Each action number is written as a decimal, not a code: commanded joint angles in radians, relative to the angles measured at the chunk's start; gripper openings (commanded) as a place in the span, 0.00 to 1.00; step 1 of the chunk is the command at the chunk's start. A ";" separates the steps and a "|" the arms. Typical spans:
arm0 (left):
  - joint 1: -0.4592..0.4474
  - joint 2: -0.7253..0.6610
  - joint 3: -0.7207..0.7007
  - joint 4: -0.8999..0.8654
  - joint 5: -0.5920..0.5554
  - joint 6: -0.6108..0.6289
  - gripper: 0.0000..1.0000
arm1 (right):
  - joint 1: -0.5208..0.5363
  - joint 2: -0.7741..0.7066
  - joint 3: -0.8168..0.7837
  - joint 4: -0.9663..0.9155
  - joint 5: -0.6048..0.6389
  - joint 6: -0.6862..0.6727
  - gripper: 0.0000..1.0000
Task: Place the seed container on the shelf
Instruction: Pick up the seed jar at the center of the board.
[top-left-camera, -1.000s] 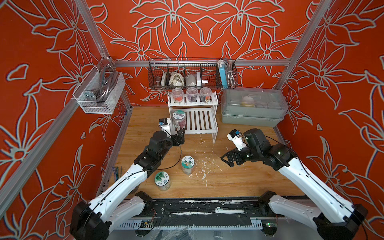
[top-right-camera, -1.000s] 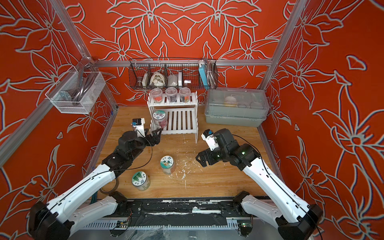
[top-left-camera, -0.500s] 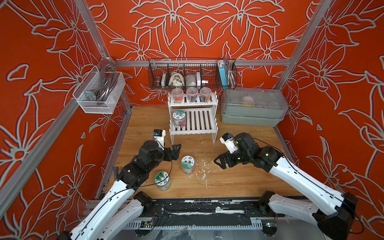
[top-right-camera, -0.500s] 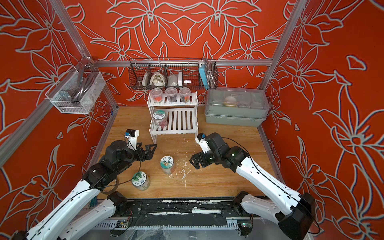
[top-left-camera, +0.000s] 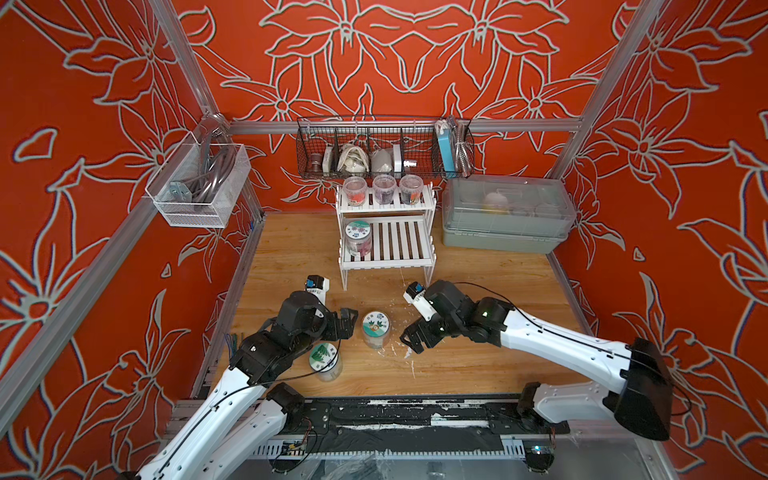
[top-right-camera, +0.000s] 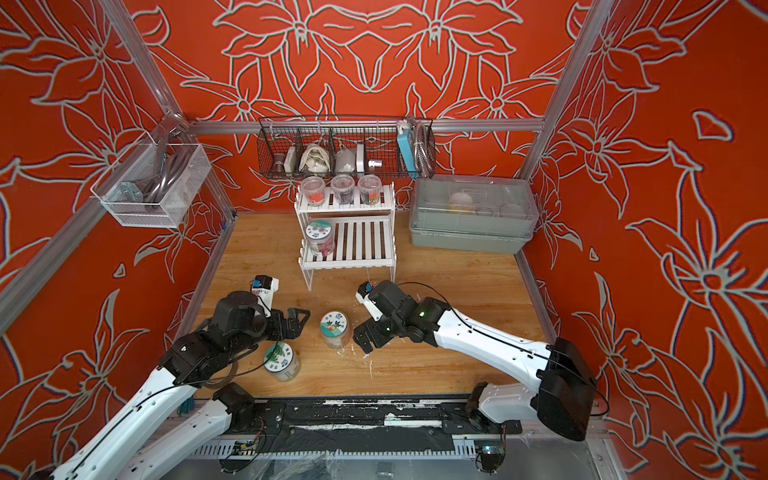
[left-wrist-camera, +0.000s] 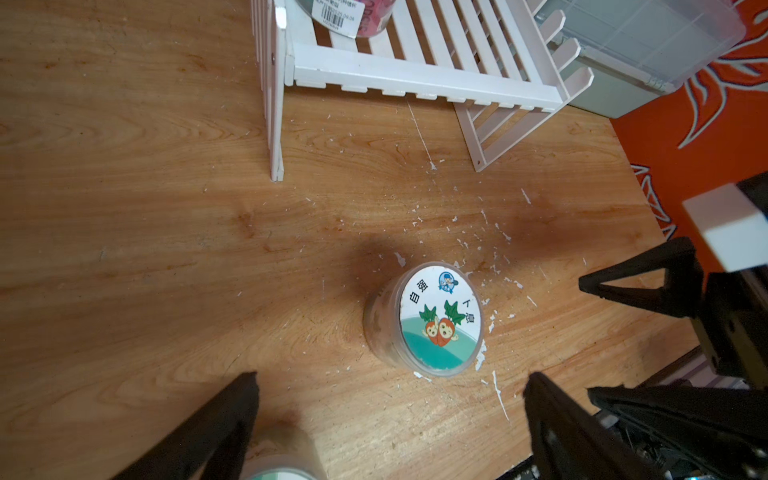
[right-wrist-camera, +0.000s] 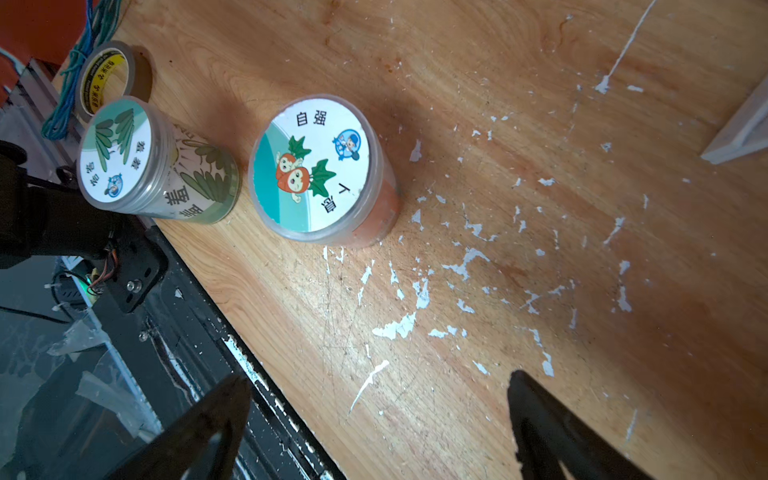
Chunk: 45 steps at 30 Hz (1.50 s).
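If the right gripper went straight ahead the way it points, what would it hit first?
Probably the bare table top, beside the carrot-lid seed container, though depth is hard to judge.

Carrot-picture lid (right-wrist-camera: 311, 166) reads "自强"; barcode label (left-wrist-camera: 338, 14) on shelved jar (left-wrist-camera: 375, 18) perhaps shows "09.06".

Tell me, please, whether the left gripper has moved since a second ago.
Yes. The left gripper has drawn back toward the front, away from the shelf, and now hangs open beside the carrot-lidded container.

left pincer (top-left-camera: 348, 323) retreated, right pincer (top-left-camera: 411, 343) advanced
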 joint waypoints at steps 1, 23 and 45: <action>0.005 -0.003 0.016 -0.035 0.001 -0.008 0.99 | 0.032 0.036 0.041 0.056 0.037 0.007 0.99; -0.245 0.476 0.087 0.088 -0.024 0.007 0.99 | 0.039 -0.075 -0.070 0.047 0.080 -0.070 1.00; -0.321 0.742 0.215 0.017 -0.173 0.034 0.99 | -0.038 -0.251 -0.171 0.039 0.032 -0.092 1.00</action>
